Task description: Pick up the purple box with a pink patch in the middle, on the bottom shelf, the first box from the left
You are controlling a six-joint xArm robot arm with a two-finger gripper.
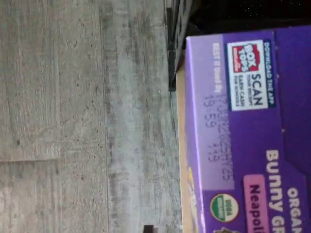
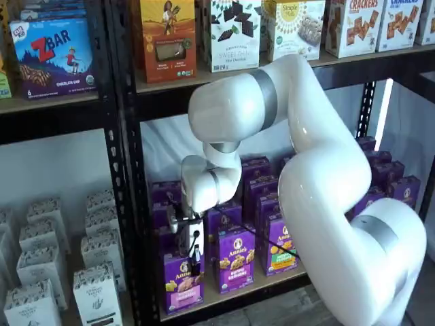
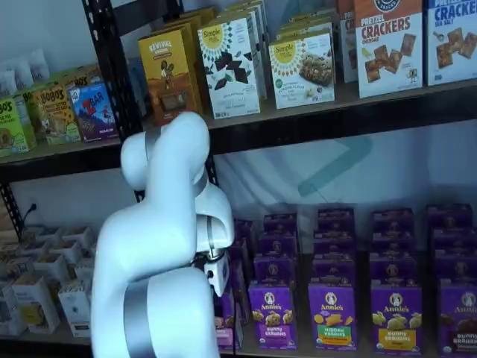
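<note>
The purple box (image 2: 182,284) with the pink patch stands upright at the left end of the front row on the bottom shelf (image 2: 238,293). My gripper (image 2: 194,257) hangs right at the box's top front, its white body above and black fingers (image 2: 195,252) against the upper face. No gap between the fingers shows, and I cannot tell if they hold the box. The wrist view shows the box's top flap and pink label (image 1: 243,145) very close, with the shelf's tan board edge (image 1: 181,145) beside it. In a shelf view the arm hides most of the box (image 3: 226,334).
A purple box with a violet band (image 2: 235,261) stands just right of the target, and one with a green patch (image 2: 280,246) beyond it. A black upright (image 2: 126,204) is to the left, with white boxes (image 2: 95,292) past it. Grey floor (image 1: 73,121) lies below.
</note>
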